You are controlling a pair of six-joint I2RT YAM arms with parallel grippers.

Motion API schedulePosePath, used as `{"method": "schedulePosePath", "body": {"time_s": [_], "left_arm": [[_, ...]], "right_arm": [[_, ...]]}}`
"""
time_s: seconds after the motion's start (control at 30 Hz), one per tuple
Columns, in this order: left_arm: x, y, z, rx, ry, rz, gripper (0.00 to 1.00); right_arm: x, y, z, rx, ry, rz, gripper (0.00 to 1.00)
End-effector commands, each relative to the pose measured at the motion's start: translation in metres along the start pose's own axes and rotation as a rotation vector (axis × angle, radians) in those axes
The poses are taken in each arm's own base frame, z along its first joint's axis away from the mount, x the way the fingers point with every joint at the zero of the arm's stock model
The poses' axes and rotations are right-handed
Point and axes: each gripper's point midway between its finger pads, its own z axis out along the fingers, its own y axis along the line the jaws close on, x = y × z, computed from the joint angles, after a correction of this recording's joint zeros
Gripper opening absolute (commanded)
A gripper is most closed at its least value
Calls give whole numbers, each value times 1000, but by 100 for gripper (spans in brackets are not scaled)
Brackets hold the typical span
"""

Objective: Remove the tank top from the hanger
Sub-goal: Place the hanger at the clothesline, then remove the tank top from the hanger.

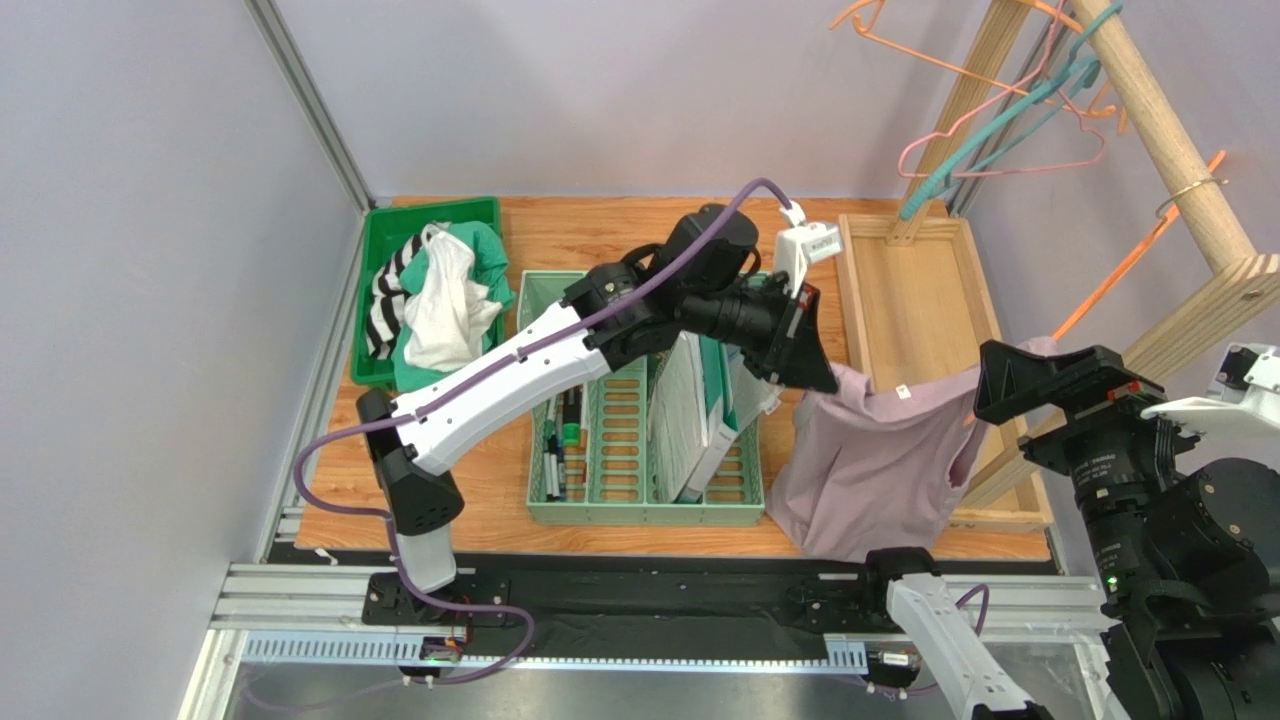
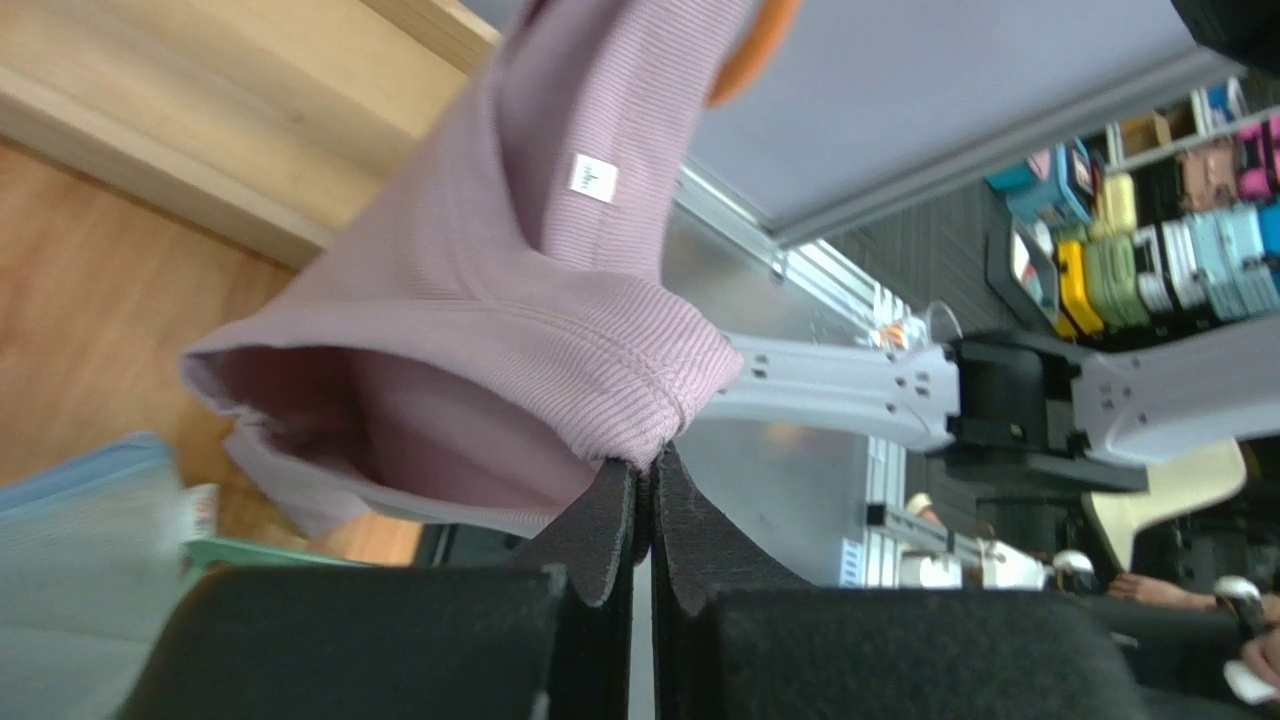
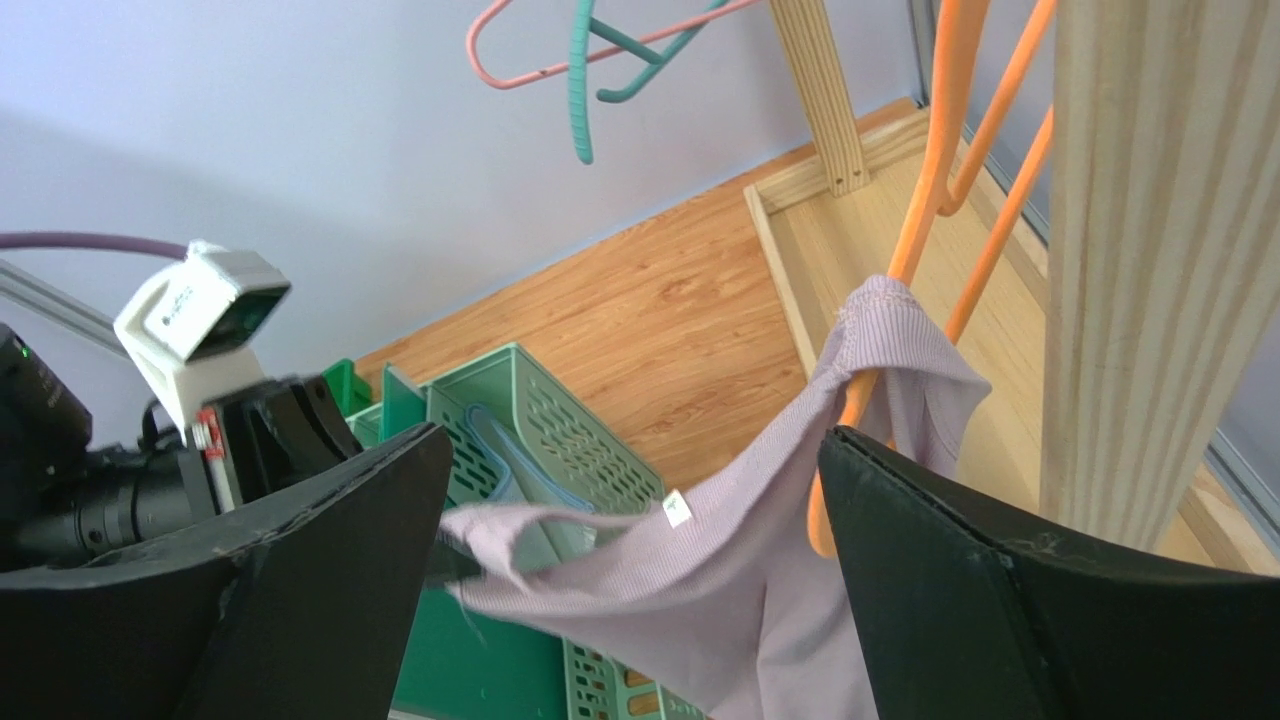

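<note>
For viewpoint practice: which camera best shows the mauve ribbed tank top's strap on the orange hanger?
Right wrist: the mauve ribbed tank top's strap loops over the orange hanger. Top external hides this; left wrist shows mostly fabric.

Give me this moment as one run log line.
left end effector: shut on tank top | right end effector: open, empty | tank top: one strap over orange hanger | step: removal not done

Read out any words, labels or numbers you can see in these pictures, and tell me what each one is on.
No text can be read.
White tag on the tank top: mark too small to read.
White wrist camera: any marking too blurred.
</note>
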Motion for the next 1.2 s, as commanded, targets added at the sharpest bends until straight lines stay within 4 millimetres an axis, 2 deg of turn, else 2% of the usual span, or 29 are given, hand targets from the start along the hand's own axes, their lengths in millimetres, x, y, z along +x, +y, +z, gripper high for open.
{"method": "schedulePosePath", "body": {"time_s": [0.0, 0.1, 0.2, 0.3, 0.37, 0.43, 0.53, 0.63, 0.7, 0.73, 0.8, 0.87, 1.0, 1.07, 1.17], "left_arm": [[14, -81, -16, 207, 10, 136, 0], [30, -110, -23, 269, 36, 196, 0], [33, -120, -36, 263, 10, 243, 0], [33, -131, -48, 287, -1, 266, 0], [32, -133, -50, 281, -15, 268, 0], [33, -131, -46, 280, -6, 256, 0], [32, -134, -42, 295, 0, 247, 0], [31, -135, -42, 296, -4, 248, 0], [31, -134, -43, 294, -7, 250, 0], [31, -134, -44, 292, -11, 255, 0], [30, -135, -45, 292, -14, 258, 0], [29, -136, -44, 297, -14, 262, 0], [28, -138, -45, 297, -13, 266, 0], [28, -137, -45, 297, -12, 264, 0], [30, -137, -46, 298, -8, 263, 0]], "right_arm": [[-4, 10, 8, -27, 17, -14, 100], [2, 7, 5, -21, 41, -6, 98], [15, -3, 1, 19, 75, 7, 90], [33, -20, -2, 93, 129, 8, 76], [47, -30, -5, 141, 182, 12, 73], [55, -31, -8, 142, 212, 19, 71], [61, -36, -19, 153, 219, 40, 76], [79, -43, -26, 192, 290, 75, 73], [88, -43, -29, 187, 314, 109, 65], [98, -40, -27, 184, 348, 150, 54], [106, -34, -29, 162, 379, 190, 47], [118, -34, -30, 162, 421, 216, 47], [132, -38, -26, 189, 456, 232, 59], [136, -35, -19, 185, 469, 258, 59], [139, -34, -12, 202, 473, 287, 54]]}}
